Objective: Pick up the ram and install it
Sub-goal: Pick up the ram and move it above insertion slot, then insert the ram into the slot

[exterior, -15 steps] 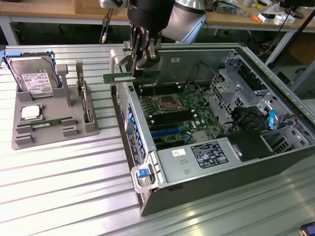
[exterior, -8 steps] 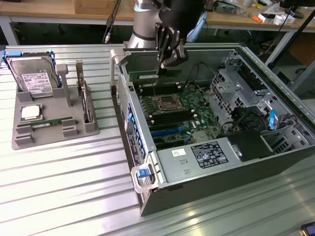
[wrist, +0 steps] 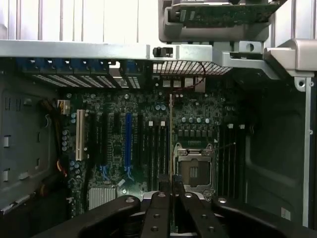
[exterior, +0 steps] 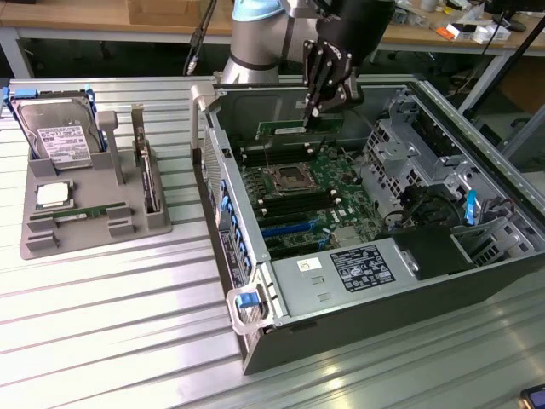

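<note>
**Hand** [exterior: 313, 111] [wrist: 171, 187]: clenched on the ram [exterior: 294, 129] [wrist: 171, 134]. Hangs inside the open computer case [exterior: 358, 328], above the motherboard [exterior: 306, 200] [wrist: 119, 148].

**Ram**: long green stick, pinched at its upper edge between the fingertips. Seen side-on in the exterior view and as a thin edge in the wrist view. Held clear of the board, not seated in any slot.

**Processor socket** [exterior: 285, 177] [wrist: 194, 168]: square, metal-framed, below the hand and just beside the line of the ram.

**Memory slots** [wrist: 157, 148]: long, black, in parallel rows under the hand, flanking the socket.

**Blue slot** [wrist: 128, 144]: farther along the board from the hand, next to a white slot [wrist: 79, 141].

**Grey holder** [exterior: 94, 226] [wrist: 213, 32]: well apart from the hand, outside the case, toward the exterior view's left.

**Holder contents:**
- hard drive [exterior: 58, 136], standing upright with a white label
- square silver processor chip [exterior: 53, 194], lying flat
- second green stick [exterior: 85, 213] [wrist: 223, 15], lying flat
- a card [exterior: 152, 183], standing on edge

**Surface** [exterior: 128, 328]: ribbed metal, carries both the case and the holder.
</note>
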